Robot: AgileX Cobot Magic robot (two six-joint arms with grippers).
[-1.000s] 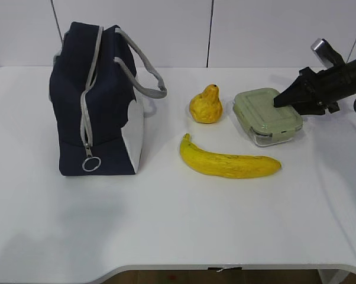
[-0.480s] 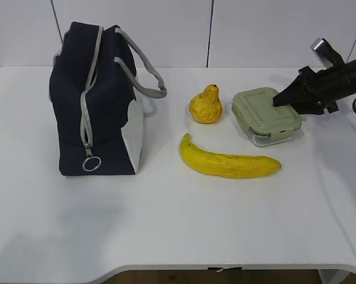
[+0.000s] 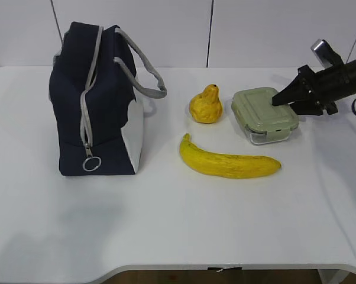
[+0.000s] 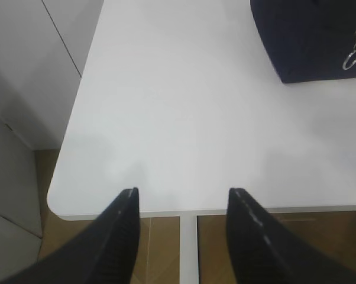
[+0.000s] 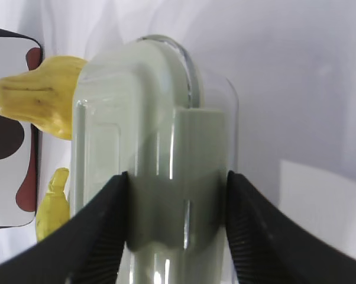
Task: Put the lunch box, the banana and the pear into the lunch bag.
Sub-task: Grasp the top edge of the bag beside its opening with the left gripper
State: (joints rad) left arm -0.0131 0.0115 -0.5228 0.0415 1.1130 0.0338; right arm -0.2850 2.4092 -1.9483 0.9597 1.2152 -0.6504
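Reaching in low from the table's [image 3: 166, 236] right edge, slanting down, right gripper [image 3: 282, 98] clamped across the near end of the lunch box [image 3: 265, 115], fingers [image 5: 101, 236] pressed to both sides of its sage lid clip. Just left of the box, the pear [image 3: 206, 105]; in front of both, the banana [image 3: 230, 161]; well to the left, the lunch bag [image 3: 98, 100], upright and zipped. At the table's near-left corner, left gripper [image 4: 183, 198] above the edge, pointed forward and slanting down, fingers apart around nothing.
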